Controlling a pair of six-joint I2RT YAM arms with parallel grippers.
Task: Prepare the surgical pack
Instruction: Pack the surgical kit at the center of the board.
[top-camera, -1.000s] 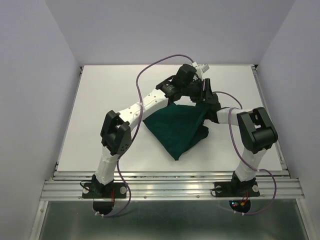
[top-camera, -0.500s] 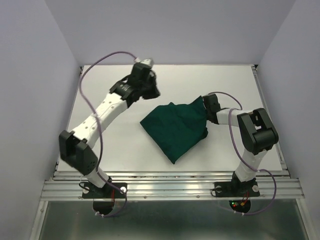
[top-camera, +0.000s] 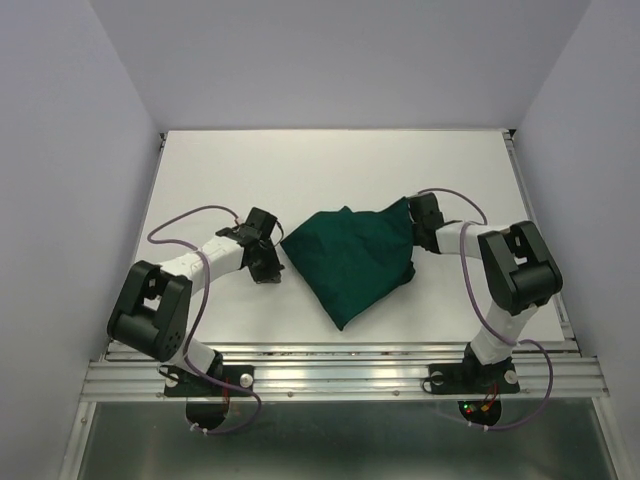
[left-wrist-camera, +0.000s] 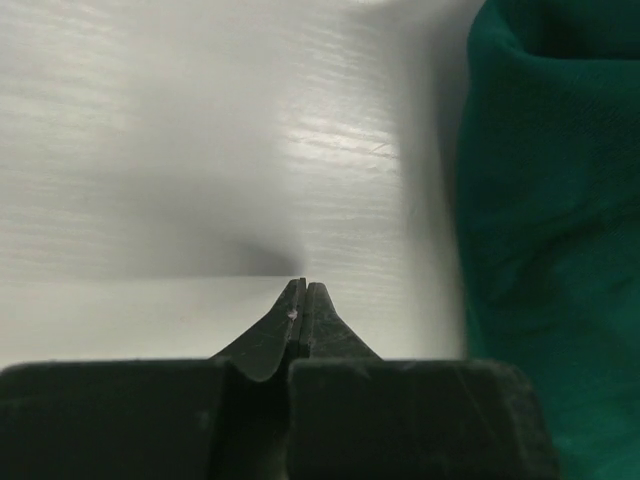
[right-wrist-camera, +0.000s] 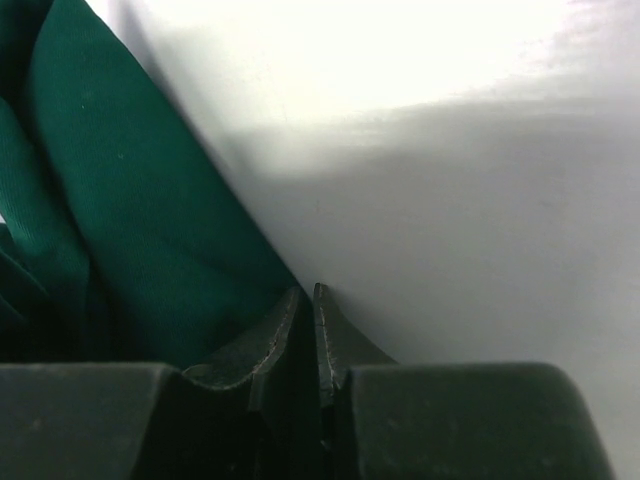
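Observation:
The dark green drape (top-camera: 350, 255) lies bunched in a folded bundle at the middle of the white table (top-camera: 300, 165); whatever it covers is hidden. My left gripper (top-camera: 270, 272) is low beside the bundle's left edge, apart from it. In the left wrist view its jaws (left-wrist-camera: 304, 285) are shut with nothing between them, and the drape (left-wrist-camera: 550, 200) fills the right side. My right gripper (top-camera: 412, 215) sits at the bundle's upper right corner. In the right wrist view it (right-wrist-camera: 308, 290) is shut on the drape's (right-wrist-camera: 130, 200) edge.
Grey walls enclose the table on three sides. A metal rail (top-camera: 340, 375) runs along the near edge by the arm bases. Purple cables (top-camera: 190, 215) loop off both arms.
My left arm swung from above the drape's far right corner out to the far left, then down beside the bundle's left edge, closing empty. The right gripper stayed at its corner.

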